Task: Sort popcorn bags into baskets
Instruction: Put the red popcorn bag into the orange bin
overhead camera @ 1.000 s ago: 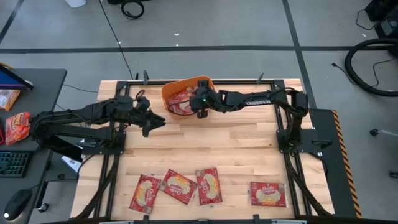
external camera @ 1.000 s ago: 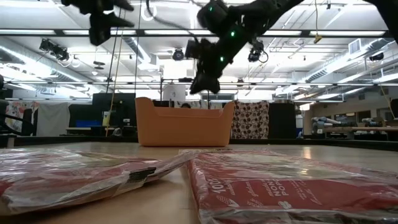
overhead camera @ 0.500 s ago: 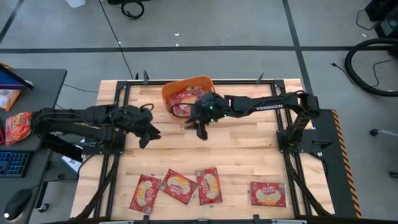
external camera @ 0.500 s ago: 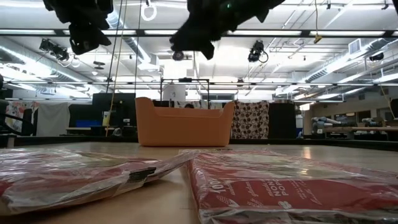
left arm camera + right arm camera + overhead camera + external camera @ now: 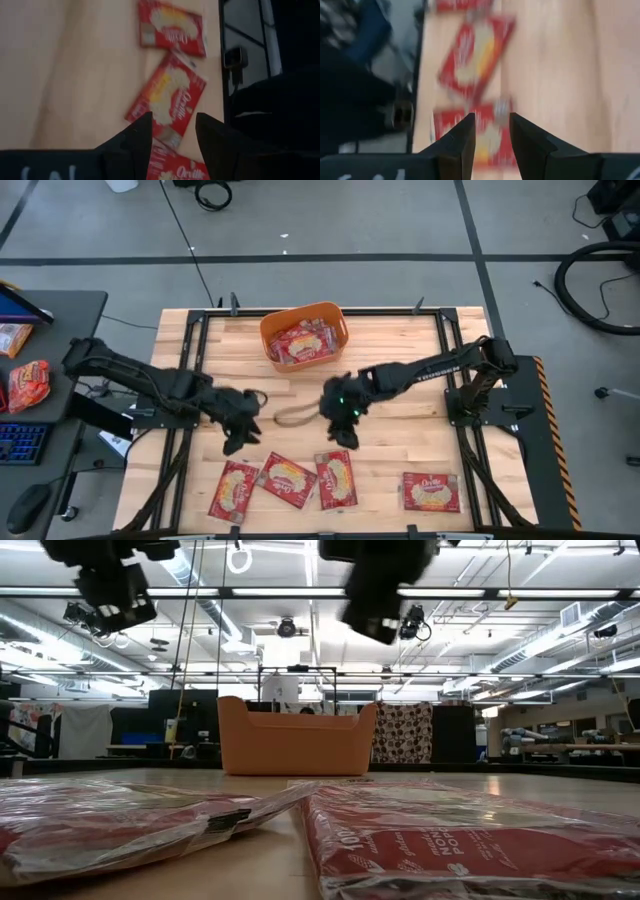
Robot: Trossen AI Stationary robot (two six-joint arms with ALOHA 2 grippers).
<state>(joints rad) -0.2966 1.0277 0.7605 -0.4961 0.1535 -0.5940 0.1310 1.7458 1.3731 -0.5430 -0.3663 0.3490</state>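
The orange basket [image 5: 304, 335] stands near the table's far edge with several red popcorn bags lying inside; in the low view the basket [image 5: 297, 736] shows at mid-distance. A few more bags lie flat along the near edge: [image 5: 233, 490], [image 5: 286, 478], [image 5: 336, 479], and one apart on the right [image 5: 431, 492]. My left gripper [image 5: 238, 438] hangs open above the table, just short of the leftmost bags [image 5: 167, 95]. My right gripper [image 5: 343, 435] hangs open above the middle bag [image 5: 475, 55]. Neither holds anything.
Black frame rails run along the table's left and right sides. A side desk on the left carries a puffier orange-red snack packet [image 5: 28, 380] and a keyboard. Bare wood lies between the basket and the row of bags. Two bags [image 5: 130, 820] [image 5: 470, 840] fill the low view's foreground.
Both grippers have travelled from the basket's side of the table toward the near edge. The right one left its place over the basket and swung down toward the middle bags. The left one moved toward the near edge and toward the leftmost bags. No bag has moved.
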